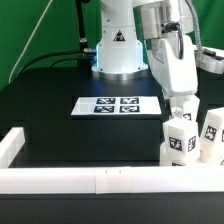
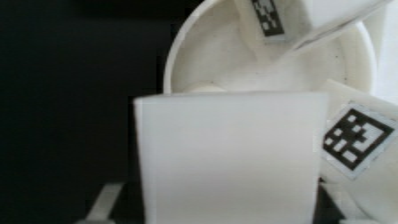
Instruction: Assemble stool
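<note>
Near the rail point(image 1: 90, 180), at the exterior view's right: claw point(image 1: 181, 112) pinched narrow on a leg point(image 2: 228, 150).
One seat point(image 2: 222, 60) sits just beyond it; legs number three, the other two tagged, on the seat.

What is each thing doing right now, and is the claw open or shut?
gripper: shut on the held leg.
held leg: upright, gripped at its top.
second leg: upright, free, beside the held one.
seat disc: right by the held leg; joined or not, cannot tell.
marker board: lying flat on the table.
</note>
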Robot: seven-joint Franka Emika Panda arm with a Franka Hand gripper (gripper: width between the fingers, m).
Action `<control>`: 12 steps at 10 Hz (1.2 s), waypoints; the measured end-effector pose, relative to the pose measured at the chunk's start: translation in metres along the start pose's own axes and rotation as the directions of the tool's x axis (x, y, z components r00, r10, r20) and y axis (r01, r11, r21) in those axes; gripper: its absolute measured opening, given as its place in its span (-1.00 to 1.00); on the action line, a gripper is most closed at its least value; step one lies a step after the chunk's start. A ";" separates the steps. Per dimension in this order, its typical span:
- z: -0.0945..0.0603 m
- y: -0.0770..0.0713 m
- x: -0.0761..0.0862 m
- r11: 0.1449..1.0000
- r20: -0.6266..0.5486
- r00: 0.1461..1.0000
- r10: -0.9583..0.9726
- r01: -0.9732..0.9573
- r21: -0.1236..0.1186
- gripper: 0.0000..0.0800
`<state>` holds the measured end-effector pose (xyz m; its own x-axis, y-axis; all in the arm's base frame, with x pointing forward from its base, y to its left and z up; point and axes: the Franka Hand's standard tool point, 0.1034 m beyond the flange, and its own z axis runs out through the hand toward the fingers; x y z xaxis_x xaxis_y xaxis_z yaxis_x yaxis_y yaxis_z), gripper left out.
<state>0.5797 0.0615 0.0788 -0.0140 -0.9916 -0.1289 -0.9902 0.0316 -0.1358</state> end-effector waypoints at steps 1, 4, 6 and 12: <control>-0.001 -0.001 0.005 0.999 0.002 0.999 0.050 -0.050 -0.010 -0.16; -0.001 0.000 0.008 0.979 0.015 0.979 0.204 -0.204 -0.014 -0.16; 0.001 0.002 -0.001 0.926 0.022 0.925 0.378 -0.378 0.000 -0.16; -0.009 0.000 -0.020 0.972 0.036 0.971 0.236 -0.236 0.003 0.60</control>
<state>0.5786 0.0802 0.0906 -0.2423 -0.9510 -0.1921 -0.9585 0.2653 -0.1043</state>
